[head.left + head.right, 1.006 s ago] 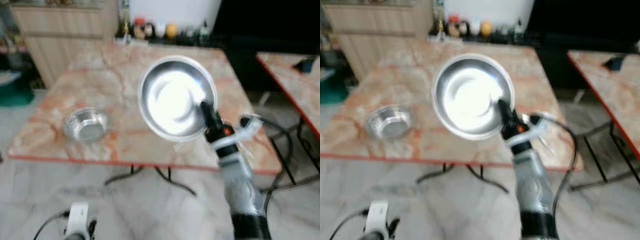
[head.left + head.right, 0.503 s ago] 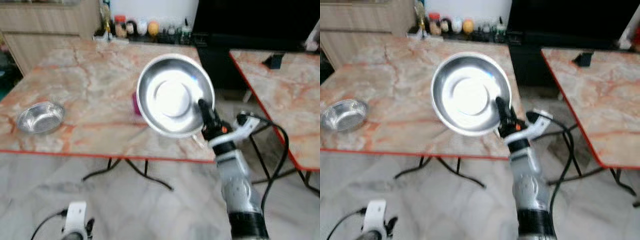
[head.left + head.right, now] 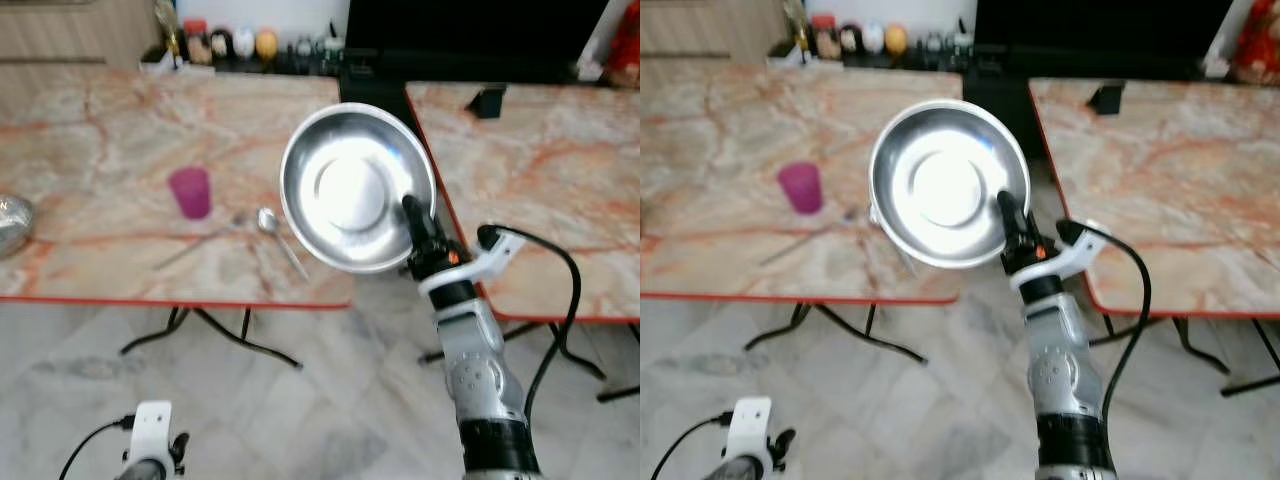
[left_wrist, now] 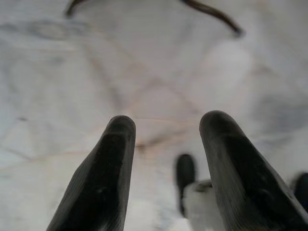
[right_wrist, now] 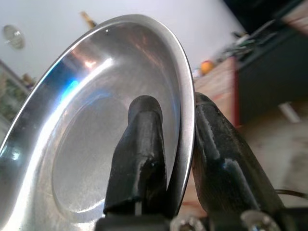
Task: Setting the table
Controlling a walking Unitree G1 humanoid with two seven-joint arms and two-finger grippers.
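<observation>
Steel plate [image 3: 358, 190]: pinched by its rim in my right gripper [image 3: 413, 216], frame centre, above the floor, not yet placed.
Left gripper [image 4: 166, 144]: fingers apart, idle, lower left.
Laid already: spoon [image 3: 278, 234], pink cup [image 3: 190, 192] on table [image 3: 90, 130], left.
Left to do: set plate down.

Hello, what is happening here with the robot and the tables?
The right gripper is shut on the rim of a steel plate and holds it tilted in the air, in front of the gap between two marble tables. On the left table lie a pink cup and a spoon. The left gripper hangs idle and open high above the floor.
</observation>
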